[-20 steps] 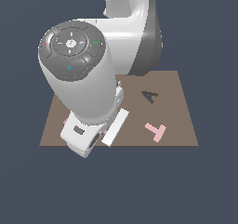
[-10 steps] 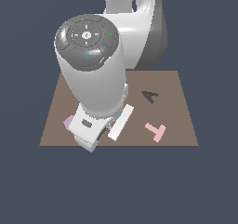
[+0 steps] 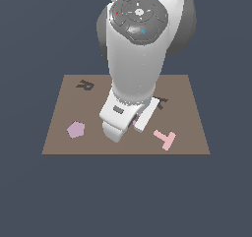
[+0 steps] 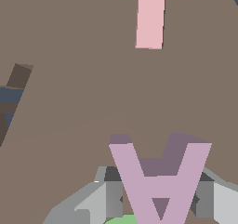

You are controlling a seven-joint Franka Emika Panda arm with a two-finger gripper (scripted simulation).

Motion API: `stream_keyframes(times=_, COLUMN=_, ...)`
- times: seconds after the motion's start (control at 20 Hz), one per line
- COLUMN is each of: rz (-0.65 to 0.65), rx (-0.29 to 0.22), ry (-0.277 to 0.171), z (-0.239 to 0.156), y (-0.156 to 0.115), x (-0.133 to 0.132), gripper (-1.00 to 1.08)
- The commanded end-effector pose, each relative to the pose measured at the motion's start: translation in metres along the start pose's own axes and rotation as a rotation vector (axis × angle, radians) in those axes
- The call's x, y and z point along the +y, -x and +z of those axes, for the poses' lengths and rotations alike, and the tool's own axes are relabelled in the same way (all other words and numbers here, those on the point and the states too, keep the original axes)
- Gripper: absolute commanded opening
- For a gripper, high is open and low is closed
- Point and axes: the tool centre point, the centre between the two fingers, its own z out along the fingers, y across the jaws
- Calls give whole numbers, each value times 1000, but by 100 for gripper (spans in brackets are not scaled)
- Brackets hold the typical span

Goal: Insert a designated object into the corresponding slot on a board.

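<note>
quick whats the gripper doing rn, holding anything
Gripper: a finger on each side of the purple A; it is holding it up off the board.

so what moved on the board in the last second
The arm swung toward the exterior view's right, uncovering the purple pentagon and the R cut-out. Its gripper now sits with a finger on each side of the purple A; it is holding it up off the board. The pink T and the board stayed put.

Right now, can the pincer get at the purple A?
Probably yes: in the wrist view the purple A is held up off the board between the pincer fingers, with nothing between them.
</note>
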Motion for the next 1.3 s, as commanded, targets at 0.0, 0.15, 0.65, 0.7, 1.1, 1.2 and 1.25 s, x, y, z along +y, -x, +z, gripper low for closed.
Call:
stream_keyframes(times=0.0, rz=9, rx=1, ry=0, z=-1, y=-8, x=-21, gripper=-100)
stream_keyframes(times=0.15, rz=20, rx=1, ry=0, z=-2, y=-17, x=-45, gripper=-100)
stream_keyframes(times=0.65, rz=46, rx=1, ry=0, z=-4, y=-42, x=-100, gripper=-100)
stream_keyframes(times=0.7, rz=47, rx=1, ry=0, z=-4, y=-43, x=-103, gripper=-100)
stream_keyframes(times=1.1, rz=48, rx=1, ry=0, z=0, y=-46, x=-106, gripper=-100)
stream_keyframes(times=1.2, rz=49, rx=0, ry=-1, z=4, y=-47, x=-107, gripper=-100)
stream_keyframes(times=1.25, rz=50, rx=0, ry=-1, z=5, y=-47, x=-107, gripper=-100)
